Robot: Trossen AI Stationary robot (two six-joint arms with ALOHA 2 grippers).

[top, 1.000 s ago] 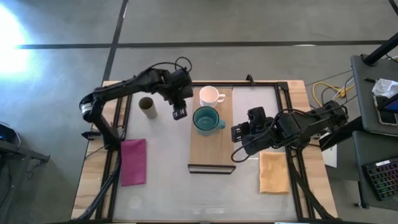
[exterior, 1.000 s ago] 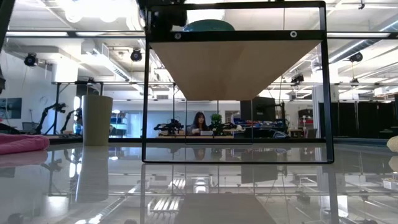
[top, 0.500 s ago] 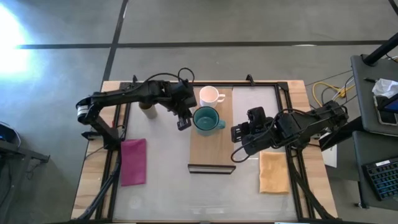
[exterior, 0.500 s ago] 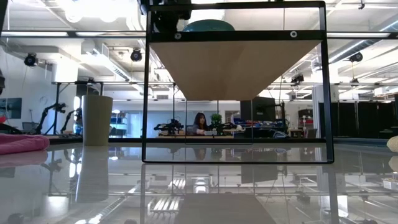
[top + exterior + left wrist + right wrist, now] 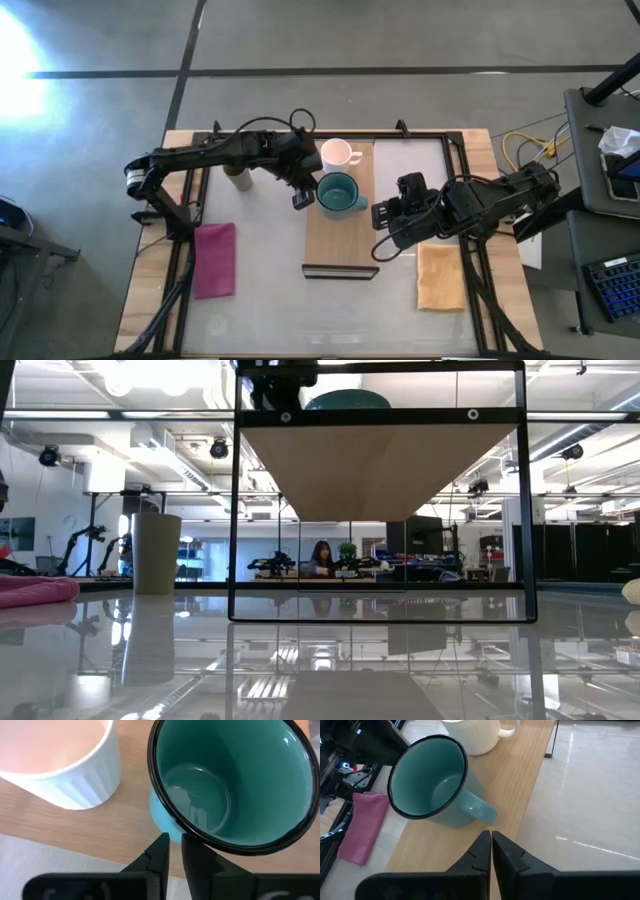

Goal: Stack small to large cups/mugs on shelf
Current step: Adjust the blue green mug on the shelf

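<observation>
The teal-green mug (image 5: 337,193) stands with its base on the light-wood shelf (image 5: 340,245), handle pointing toward the table's right. The small white mug (image 5: 338,153) stands on the shelf's far end. Off the shelf, to its left, stands the olive-brown cup (image 5: 156,552), partly hidden under my left arm in the high view. My left gripper (image 5: 301,199) is shut at the teal mug's left side. My right gripper (image 5: 380,215), shut, hovers just right of the shelf near the mug's handle (image 5: 482,812). My left gripper (image 5: 174,842) meets the teal mug's outer wall (image 5: 161,822) on the side opposite the handle. Its shut fingertips (image 5: 161,851) push against that wall, coming from the table's left and slanting down. The mug stays with its base on the shelf.
A pink cloth (image 5: 214,260) lies near the table's left edge and an orange-yellow cloth (image 5: 440,277) near its right. The shelf's near half (image 5: 340,250) is bare up to its dark end. A black frame rail (image 5: 455,190) runs along each side of the table.
My left gripper has moved right and a little toward the near edge, from beside the olive cup to the teal mug's left side. The teal mug has slid a short way toward the table's right along the shelf. My right arm has kept still.
</observation>
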